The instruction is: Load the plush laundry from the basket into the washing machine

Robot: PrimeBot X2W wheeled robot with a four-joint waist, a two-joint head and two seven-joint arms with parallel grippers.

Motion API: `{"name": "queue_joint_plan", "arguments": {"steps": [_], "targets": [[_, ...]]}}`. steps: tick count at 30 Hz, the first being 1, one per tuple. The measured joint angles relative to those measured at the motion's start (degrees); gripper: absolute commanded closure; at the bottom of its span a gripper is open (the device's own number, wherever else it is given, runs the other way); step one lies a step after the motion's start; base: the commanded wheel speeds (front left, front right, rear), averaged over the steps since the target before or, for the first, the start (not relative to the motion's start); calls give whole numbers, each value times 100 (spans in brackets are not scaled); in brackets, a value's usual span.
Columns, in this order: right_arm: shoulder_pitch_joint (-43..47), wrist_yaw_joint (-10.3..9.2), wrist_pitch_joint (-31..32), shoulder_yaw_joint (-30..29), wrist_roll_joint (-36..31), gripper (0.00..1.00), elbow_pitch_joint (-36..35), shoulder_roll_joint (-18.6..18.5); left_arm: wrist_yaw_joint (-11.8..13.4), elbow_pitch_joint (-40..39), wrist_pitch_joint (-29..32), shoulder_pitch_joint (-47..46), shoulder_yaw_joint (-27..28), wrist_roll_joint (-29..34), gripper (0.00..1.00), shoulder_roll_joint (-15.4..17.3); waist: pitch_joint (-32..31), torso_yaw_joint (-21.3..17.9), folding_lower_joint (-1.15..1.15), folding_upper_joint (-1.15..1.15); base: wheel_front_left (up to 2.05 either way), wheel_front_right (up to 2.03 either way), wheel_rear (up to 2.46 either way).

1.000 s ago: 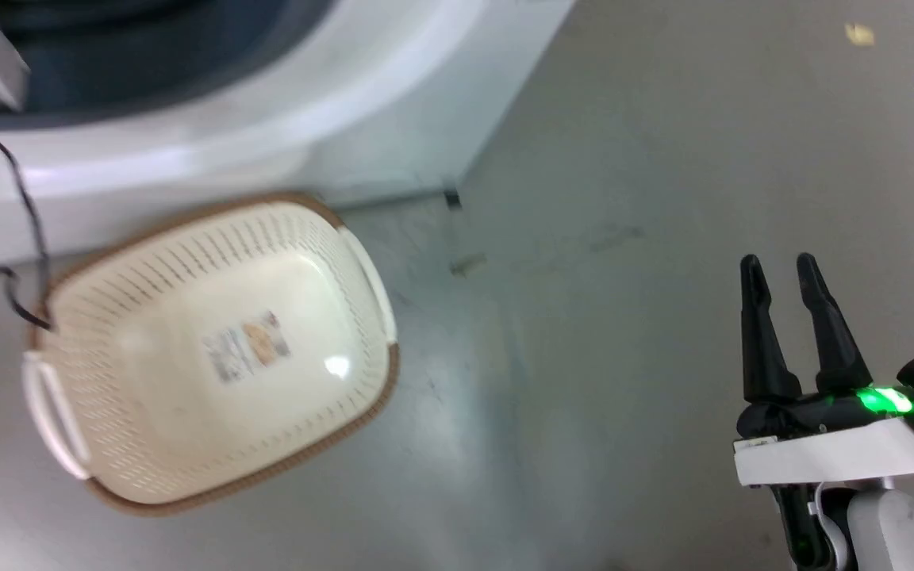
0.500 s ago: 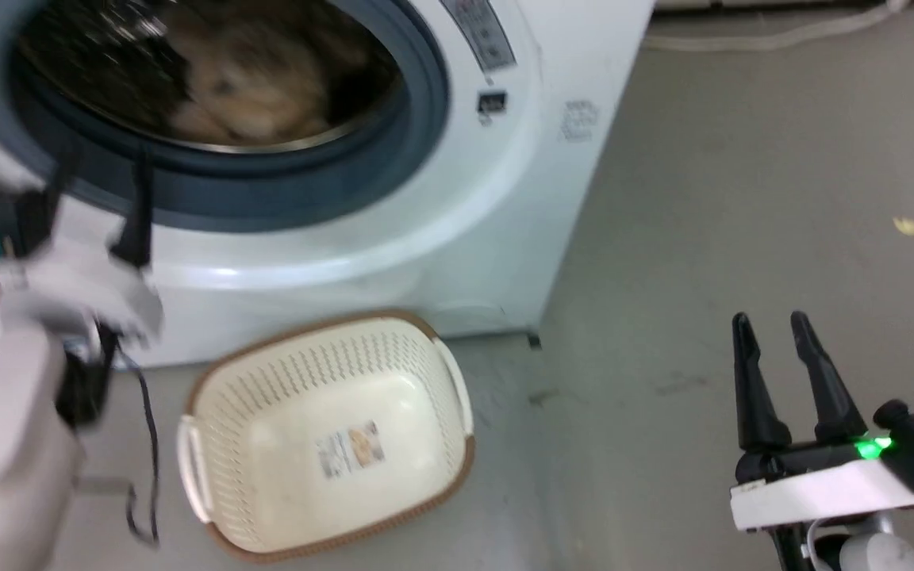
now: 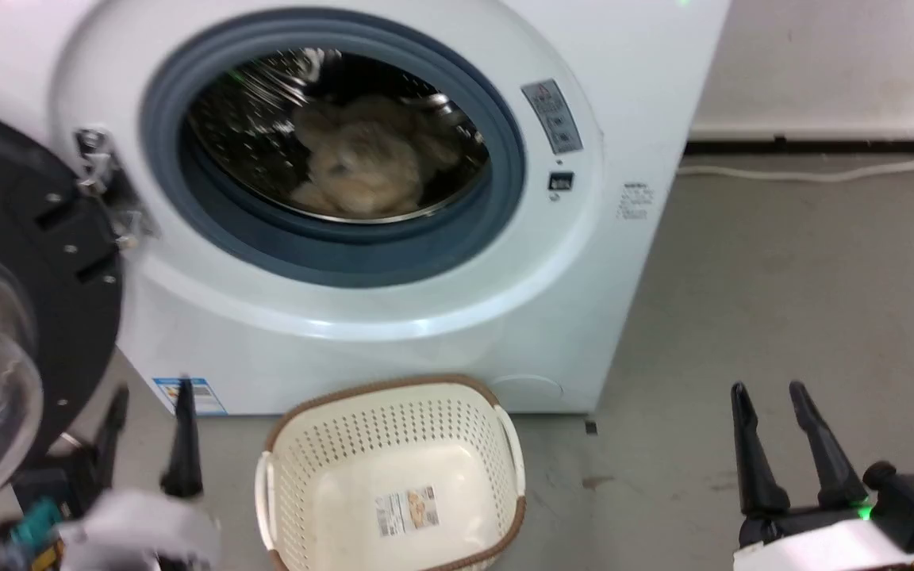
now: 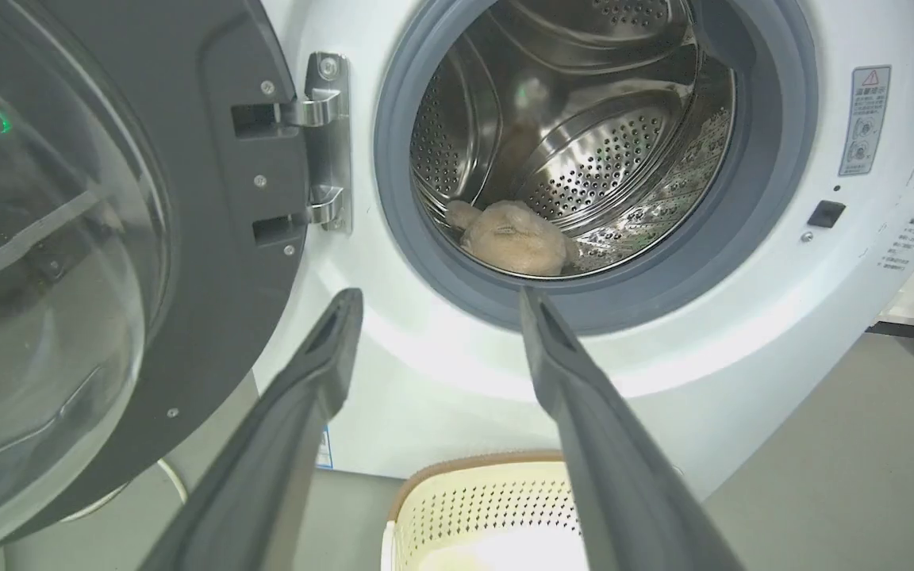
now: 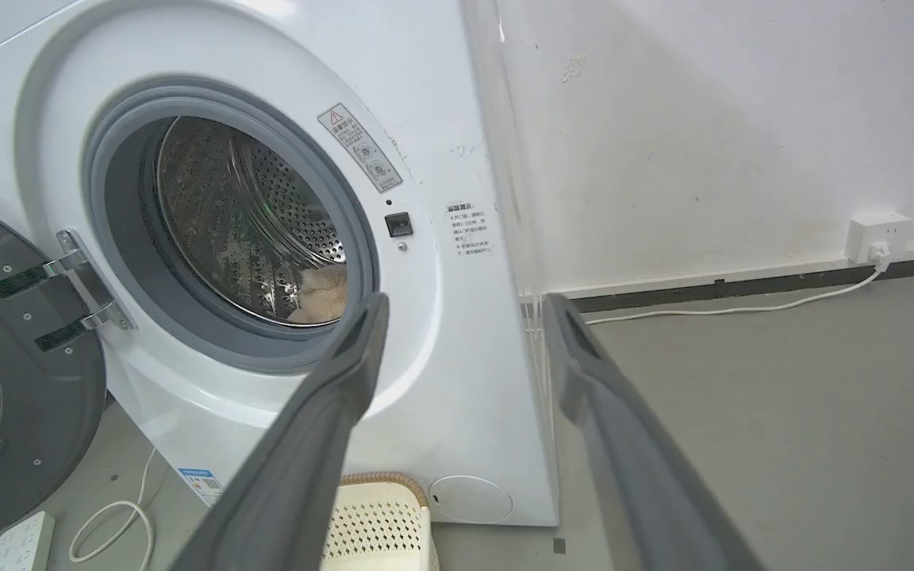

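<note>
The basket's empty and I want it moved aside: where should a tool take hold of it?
Its right white handle, from above: the basket stands upright on the floor, mouth up, and that handle bows out from the rim on the side of the right tool.

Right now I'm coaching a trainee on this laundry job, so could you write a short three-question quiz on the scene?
1. True or false: the plush laundry lies inside the washing machine.
2. What sits in the basket? A) a towel B) just a label sticker C) the plush laundry
3. Fill in: the left gripper and right gripper both stand ____.
Key: 1 true; 2 B; 3 open.
</note>
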Motion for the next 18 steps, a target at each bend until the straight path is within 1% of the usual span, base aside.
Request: {"name": "queue_joint_plan", "arguments": {"steps": [2, 6, 11, 13, 16, 18], "targets": [[77, 0, 0, 14, -35, 0, 4, 0, -11, -114, 0, 291, 68, 125, 0, -142, -108, 57, 0, 0, 0, 0, 0], [217, 0, 0, 26, -115, 0, 1, 0, -160, -341, 0, 686, 171, 377, 0, -466, -250, 177, 0, 0, 0, 0, 0], [307, 0, 0, 23, -114, 0, -2, 1, -404, -408, 0, 931, 169, 792, 0, -681, -313, 230, 1, 0, 0, 0, 0], [339, 0, 0, 19, -113, 0, -4, 1, -458, -407, 0, 990, 167, 933, 0, -759, -330, 224, 1, 0, 0, 0, 0], [434, 0, 0, 9, -102, 0, -1, 1, -467, -435, 0, 1088, 186, 1096, 0, -877, -362, 214, 1, 0, 0, 0, 0], [474, 0, 0, 3, -96, 0, -1, 0, -524, -450, 0, 1129, 276, 1117, 0, -969, -380, 214, 1, 0, 0, 0, 0]]}}
